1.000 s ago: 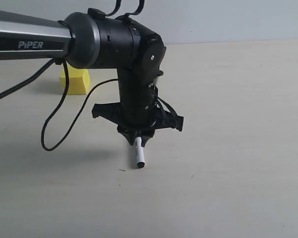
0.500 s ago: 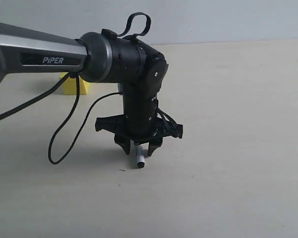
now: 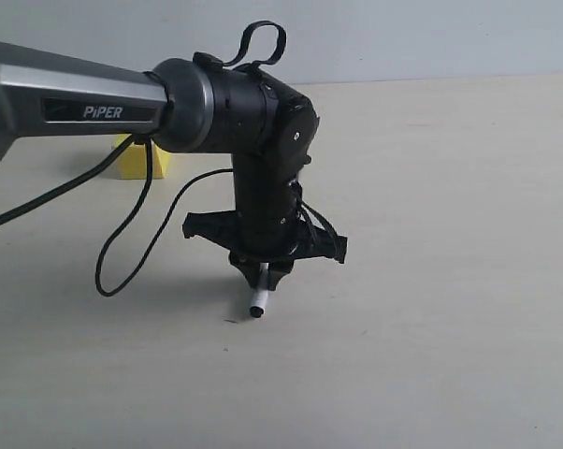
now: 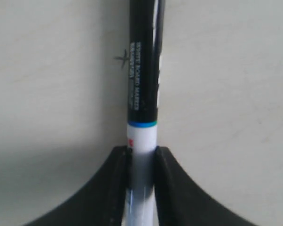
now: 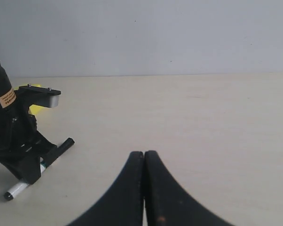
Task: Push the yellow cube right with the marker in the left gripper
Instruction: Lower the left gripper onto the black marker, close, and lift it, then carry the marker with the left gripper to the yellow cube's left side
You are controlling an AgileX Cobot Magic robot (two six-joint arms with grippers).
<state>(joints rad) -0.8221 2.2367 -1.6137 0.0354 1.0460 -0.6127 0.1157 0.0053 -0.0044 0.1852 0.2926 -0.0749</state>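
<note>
My left gripper point(image 3: 264, 271) points down over the middle of the table, shut on the marker point(image 3: 259, 297). The marker's white lower barrel sticks out below the fingers, slanting slightly left, with its black end close to the table. In the left wrist view the jaws point(image 4: 141, 153) pinch the white barrel and the dark barrel of the marker point(image 4: 144, 70) runs on beyond them. The yellow cube point(image 3: 135, 161) sits far back on the left, well apart from the marker and partly hidden behind the arm. My right gripper point(image 5: 144, 154) is shut with nothing in it.
A black cable point(image 3: 122, 253) hangs in a loop from the left arm, low over the table between cube and gripper. The right wrist view shows the left gripper point(image 5: 19, 141), the marker point(image 5: 17, 189) and a sliver of the yellow cube point(image 5: 35, 109). A grey wall stands behind the table.
The left forearm dropped and now covers more of the cube. The jaws looked spread around the marker half a second ago and now pinch it. The marker's lower end has swung left.
</note>
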